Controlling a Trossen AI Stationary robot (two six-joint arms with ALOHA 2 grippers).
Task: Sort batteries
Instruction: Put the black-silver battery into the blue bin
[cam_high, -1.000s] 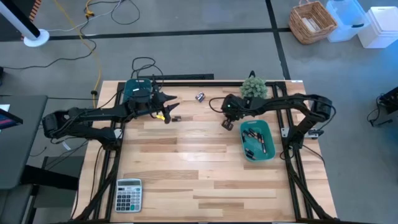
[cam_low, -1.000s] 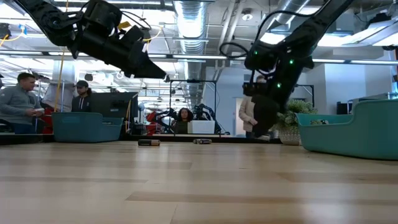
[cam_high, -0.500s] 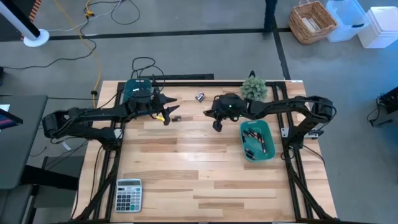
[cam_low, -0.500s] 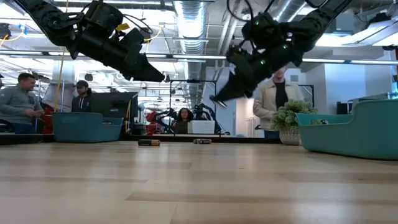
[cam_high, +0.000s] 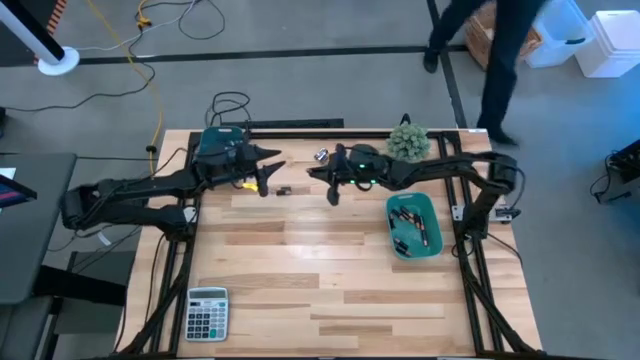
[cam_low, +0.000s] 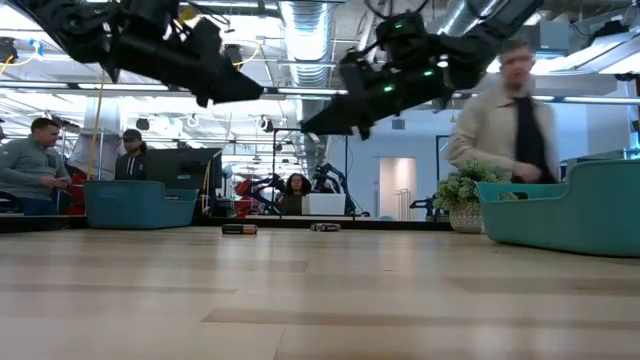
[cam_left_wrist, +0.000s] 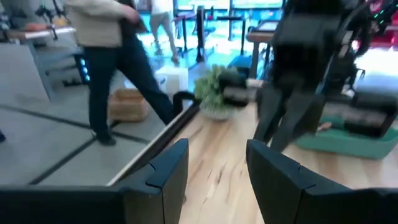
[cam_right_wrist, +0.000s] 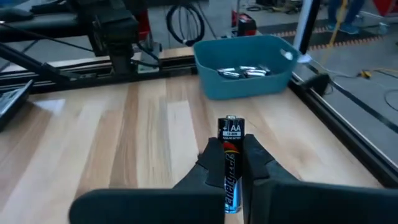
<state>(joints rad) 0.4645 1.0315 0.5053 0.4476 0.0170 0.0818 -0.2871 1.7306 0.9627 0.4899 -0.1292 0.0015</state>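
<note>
1 AA battery (cam_right_wrist: 231, 163), blk/silver | pinched in R claw (cam_right_wrist: 232, 167) | L claw (cam_left_wrist: 217, 180) spread

The only print that can be read is on the black and silver cylindrical battery (cam_right_wrist: 231, 163) clamped between the dark fingers of the right gripper (cam_right_wrist: 231, 171): near its upper end it bears a plus sign and the letters "AA". Below that runs a line of small print and a larger word along its body, the first too unclear to read, the second "Energizer".
</note>
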